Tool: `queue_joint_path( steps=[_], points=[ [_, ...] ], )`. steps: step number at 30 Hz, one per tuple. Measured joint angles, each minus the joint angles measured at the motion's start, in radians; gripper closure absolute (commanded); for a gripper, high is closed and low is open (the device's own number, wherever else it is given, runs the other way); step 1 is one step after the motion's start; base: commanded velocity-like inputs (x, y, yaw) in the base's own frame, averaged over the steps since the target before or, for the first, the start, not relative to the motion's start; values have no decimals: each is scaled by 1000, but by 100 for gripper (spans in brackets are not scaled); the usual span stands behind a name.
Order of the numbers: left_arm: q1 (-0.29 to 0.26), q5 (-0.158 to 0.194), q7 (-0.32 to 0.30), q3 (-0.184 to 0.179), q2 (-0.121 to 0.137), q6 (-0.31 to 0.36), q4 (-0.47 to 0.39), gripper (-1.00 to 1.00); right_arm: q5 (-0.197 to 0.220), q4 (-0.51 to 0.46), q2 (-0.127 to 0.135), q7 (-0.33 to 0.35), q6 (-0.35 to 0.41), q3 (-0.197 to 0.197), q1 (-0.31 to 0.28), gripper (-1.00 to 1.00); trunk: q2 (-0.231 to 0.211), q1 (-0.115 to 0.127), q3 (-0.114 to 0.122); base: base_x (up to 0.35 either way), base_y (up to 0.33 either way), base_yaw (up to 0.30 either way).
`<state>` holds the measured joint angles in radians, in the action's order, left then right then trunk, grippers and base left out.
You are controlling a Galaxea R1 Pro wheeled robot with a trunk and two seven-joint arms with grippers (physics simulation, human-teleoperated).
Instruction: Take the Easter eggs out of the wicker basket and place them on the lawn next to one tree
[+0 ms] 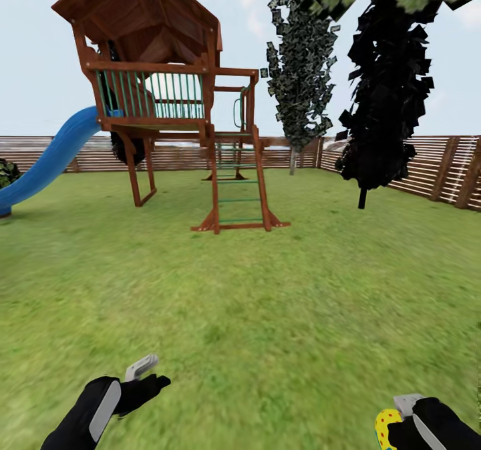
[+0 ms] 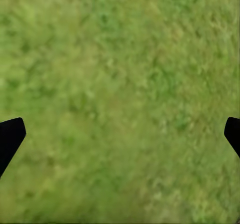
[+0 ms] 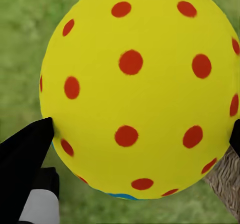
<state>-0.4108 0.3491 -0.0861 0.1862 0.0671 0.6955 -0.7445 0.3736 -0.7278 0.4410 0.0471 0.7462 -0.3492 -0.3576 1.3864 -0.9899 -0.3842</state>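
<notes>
**A:** What is shown from the head camera?

**B:** A wide lawn of mottled green grass (image 1: 267, 303) is seen, enclosed by a brown slatted wooden fence (image 1: 427, 166). A brown wooden playhouse on stilts (image 1: 160, 56) is set on the grass ahead and to the left, with a ladder below it and a curved blue slide (image 1: 47, 163) running down from its left side. Two thin-trunked trees with dark, blocky leaves (image 1: 384, 96) are placed to the right of the playhouse, near the fence.

**A:** Where are the arms?

**B:** Both black arms are seen at the lower edge. The left end effector (image 1: 148, 376) is held low over bare grass. In the left wrist view, only the two black fingertips (image 2: 11, 136) are visible, at opposite edges with grass between them, so it is spread wide with nothing held.

**A:** And the task's thing?

**B:** One bright yellow Easter egg with red dots (image 3: 137, 89) is clamped in the right end effector (image 1: 401, 423), at the lower right corner of the head view. In the right wrist view the egg is pressed between the black fingers (image 3: 25, 154), a thin blue-green band is glimpsed on it beside the dots, and grass is seen behind it. A rough grey-brown surface (image 3: 225, 181) is seen just beside the egg; what it belongs to cannot be told.
</notes>
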Motion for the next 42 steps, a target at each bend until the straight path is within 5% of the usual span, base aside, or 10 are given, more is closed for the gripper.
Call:
queue_joint_path(
  steps=[42],
  points=[
    [0, 0, 5, -3, -3, -4, 21, -100, 3, 0, 1, 1, 0, 2, 0, 100, 0, 0, 0, 325, 117, -285]
  ],
)
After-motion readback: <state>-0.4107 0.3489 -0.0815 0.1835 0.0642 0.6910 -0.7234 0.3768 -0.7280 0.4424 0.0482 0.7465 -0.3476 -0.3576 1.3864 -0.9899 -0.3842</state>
